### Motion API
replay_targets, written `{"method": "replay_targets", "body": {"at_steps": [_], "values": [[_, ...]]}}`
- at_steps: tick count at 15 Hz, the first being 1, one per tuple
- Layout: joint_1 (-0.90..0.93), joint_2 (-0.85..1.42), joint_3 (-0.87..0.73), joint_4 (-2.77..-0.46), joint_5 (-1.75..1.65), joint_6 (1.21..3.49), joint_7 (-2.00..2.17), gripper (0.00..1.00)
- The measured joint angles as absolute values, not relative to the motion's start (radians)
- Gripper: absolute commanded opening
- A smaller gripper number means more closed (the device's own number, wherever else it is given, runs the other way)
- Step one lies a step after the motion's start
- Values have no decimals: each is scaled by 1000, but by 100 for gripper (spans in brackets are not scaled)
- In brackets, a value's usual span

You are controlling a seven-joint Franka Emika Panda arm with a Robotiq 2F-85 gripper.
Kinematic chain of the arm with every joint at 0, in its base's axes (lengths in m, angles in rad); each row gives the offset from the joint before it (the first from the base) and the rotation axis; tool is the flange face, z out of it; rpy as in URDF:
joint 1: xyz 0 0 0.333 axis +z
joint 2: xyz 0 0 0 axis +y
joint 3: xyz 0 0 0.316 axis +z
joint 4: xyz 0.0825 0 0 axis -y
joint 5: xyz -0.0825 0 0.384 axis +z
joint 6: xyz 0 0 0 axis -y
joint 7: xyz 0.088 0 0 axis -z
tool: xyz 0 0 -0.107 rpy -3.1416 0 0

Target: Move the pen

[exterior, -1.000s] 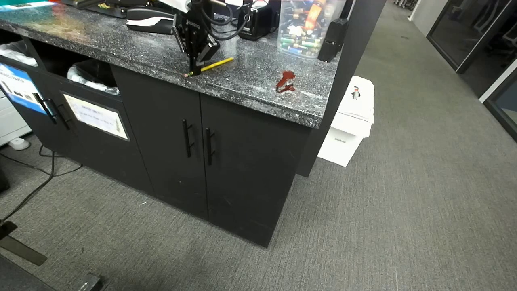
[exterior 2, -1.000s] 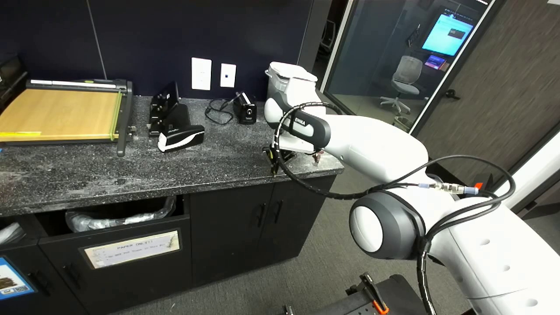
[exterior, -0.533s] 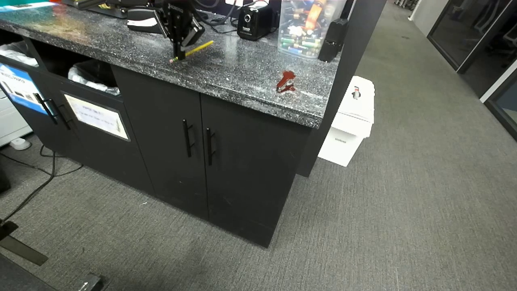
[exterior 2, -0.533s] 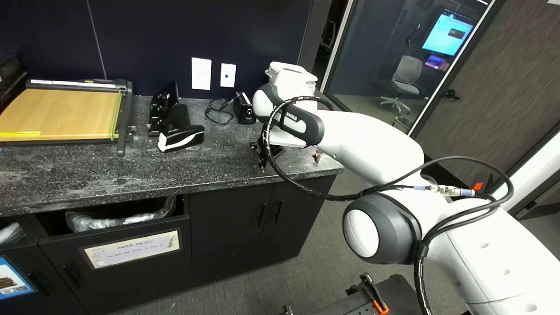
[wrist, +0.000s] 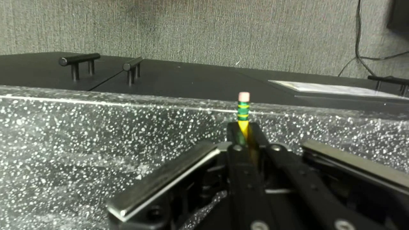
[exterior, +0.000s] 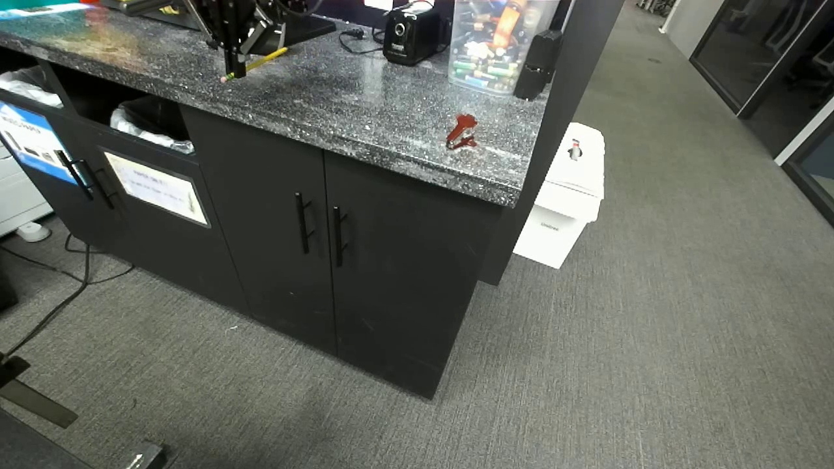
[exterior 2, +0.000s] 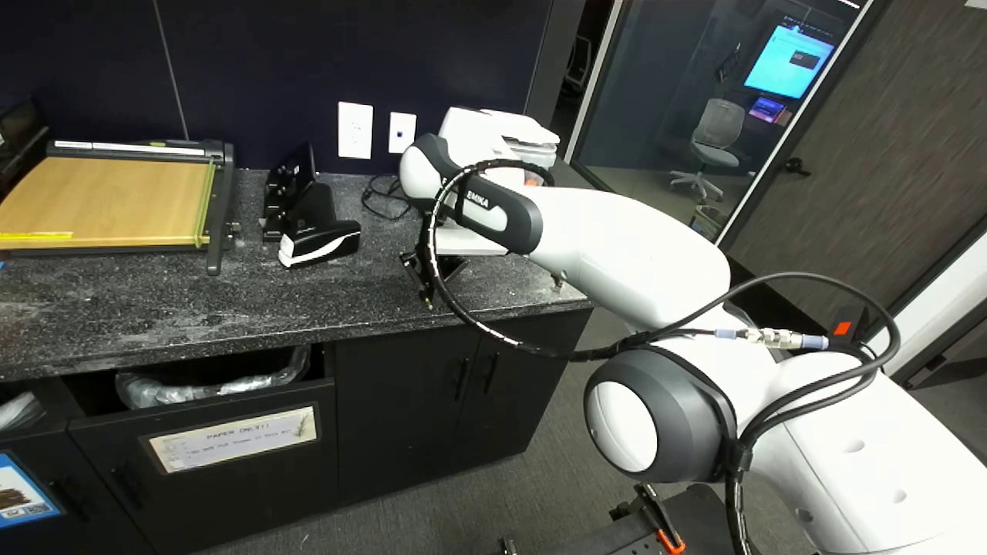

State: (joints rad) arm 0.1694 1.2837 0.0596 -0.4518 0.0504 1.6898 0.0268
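**Yellow pen (exterior: 267, 58) pinched in the gripper (wrist: 244, 129)**

From where I'm standing, the gripper pinches the pen close to its pink end, which pokes out toward the front edge of the speckled counter (exterior: 365, 114). Whether the pen touches the counter, I can't tell from here. A small red object (exterior: 463, 124) lies on the counter too, well apart from them.

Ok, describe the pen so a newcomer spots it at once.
Find the long, speckled counter, then the black hand over it. Pinched there is the pen: straight and thin, with a pink-tipped, green-banded end. Its yellow colour sets it apart from the small red object on the counter.
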Motion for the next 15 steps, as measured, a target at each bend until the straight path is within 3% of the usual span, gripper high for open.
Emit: {"method": "replay_targets", "body": {"at_steps": [15], "values": [[178, 1304, 55, -455, 42, 1612, -3, 2]]}}
